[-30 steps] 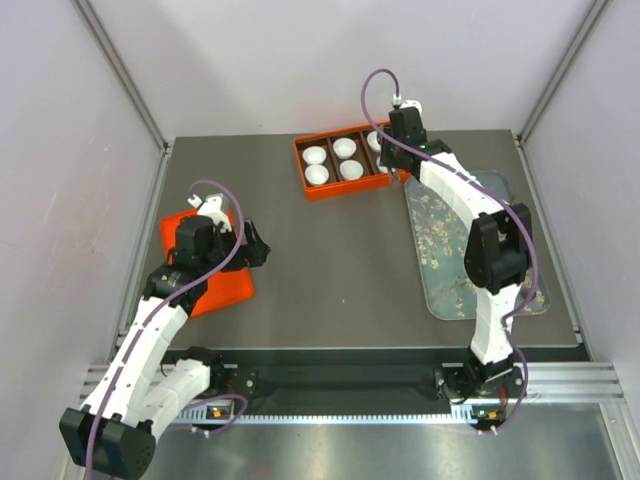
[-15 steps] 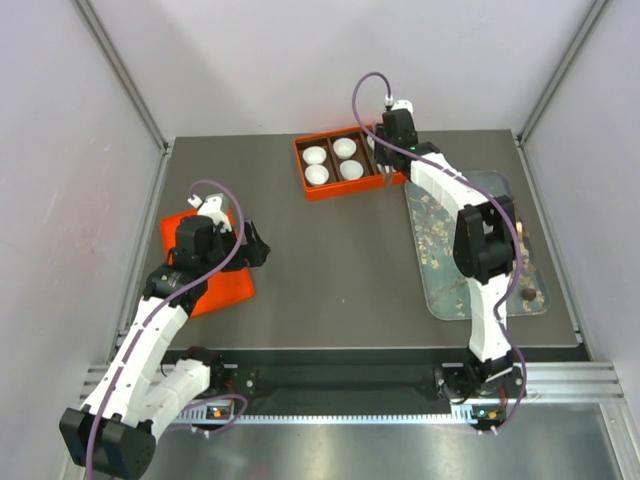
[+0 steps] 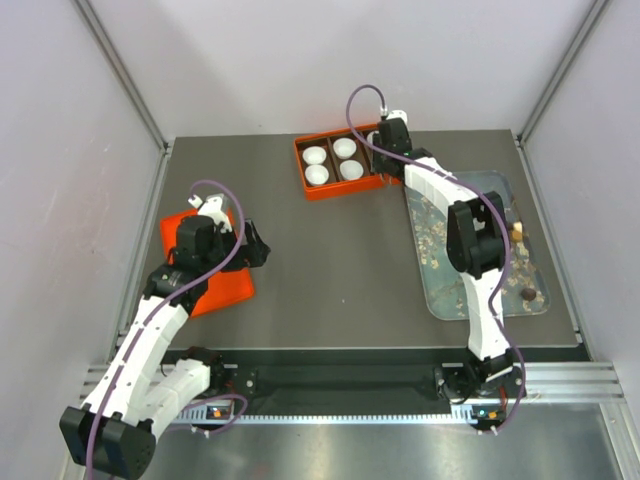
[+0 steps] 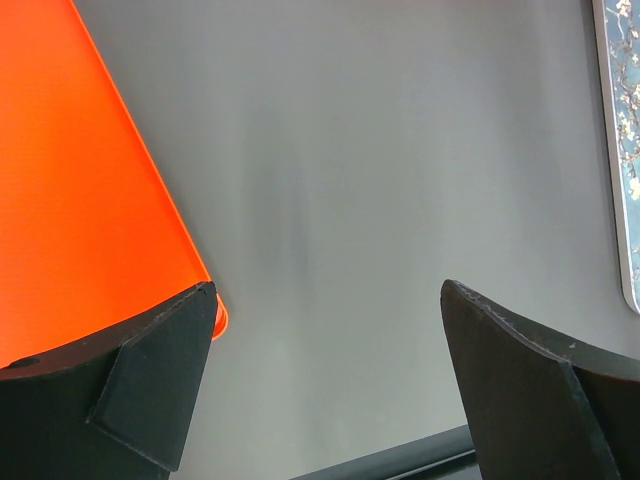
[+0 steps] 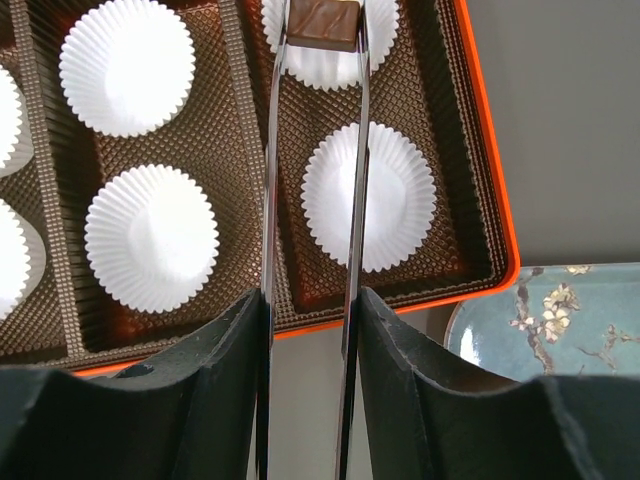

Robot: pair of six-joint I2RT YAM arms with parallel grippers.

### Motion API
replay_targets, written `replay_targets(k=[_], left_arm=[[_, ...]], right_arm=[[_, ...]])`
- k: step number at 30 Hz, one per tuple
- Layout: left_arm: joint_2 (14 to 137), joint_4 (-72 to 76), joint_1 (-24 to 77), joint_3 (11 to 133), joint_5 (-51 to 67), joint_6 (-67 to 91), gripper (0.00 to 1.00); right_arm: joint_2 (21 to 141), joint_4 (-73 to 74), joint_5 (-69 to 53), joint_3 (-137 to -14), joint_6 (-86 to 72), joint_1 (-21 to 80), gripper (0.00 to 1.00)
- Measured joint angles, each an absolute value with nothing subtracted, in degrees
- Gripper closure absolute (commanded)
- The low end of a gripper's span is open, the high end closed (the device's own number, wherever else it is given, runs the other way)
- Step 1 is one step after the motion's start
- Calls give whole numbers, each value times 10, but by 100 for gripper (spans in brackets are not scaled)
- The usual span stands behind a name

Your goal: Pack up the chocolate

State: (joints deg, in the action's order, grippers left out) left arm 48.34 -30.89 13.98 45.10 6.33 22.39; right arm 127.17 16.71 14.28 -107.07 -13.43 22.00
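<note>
My right gripper is shut on a pair of metal tongs. The tong tips pinch a brown chocolate just above the far white paper cup in the right compartment of the orange box. In the top view this gripper hangs over the box's right end. Two more chocolates lie on the grey-blue tray. My left gripper is open and empty, and in the top view it sits beside the orange lid.
The box holds several empty white cups in brown-lined compartments. The tray's rim lies close to the box's near right corner. Grey walls and metal frame posts bound the table.
My right gripper has moved down over the box's right compartment, carrying the chocolate in the tongs. Two chocolates on the tray came into view. The left arm has not moved.
</note>
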Motion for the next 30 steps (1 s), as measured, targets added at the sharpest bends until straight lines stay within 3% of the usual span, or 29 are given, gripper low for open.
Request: replay_targets(k=[8, 23, 30], left_arm=[[490, -309, 140, 451, 63, 224, 2], [493, -309, 140, 451, 61, 224, 2], [492, -309, 140, 451, 62, 224, 2]], right_arm=[[1273, 157, 149, -1093, -124, 220, 54], [1274, 156, 153, -1107, -116, 220, 55], [1187, 190, 158, -1060, -117, 220, 55]])
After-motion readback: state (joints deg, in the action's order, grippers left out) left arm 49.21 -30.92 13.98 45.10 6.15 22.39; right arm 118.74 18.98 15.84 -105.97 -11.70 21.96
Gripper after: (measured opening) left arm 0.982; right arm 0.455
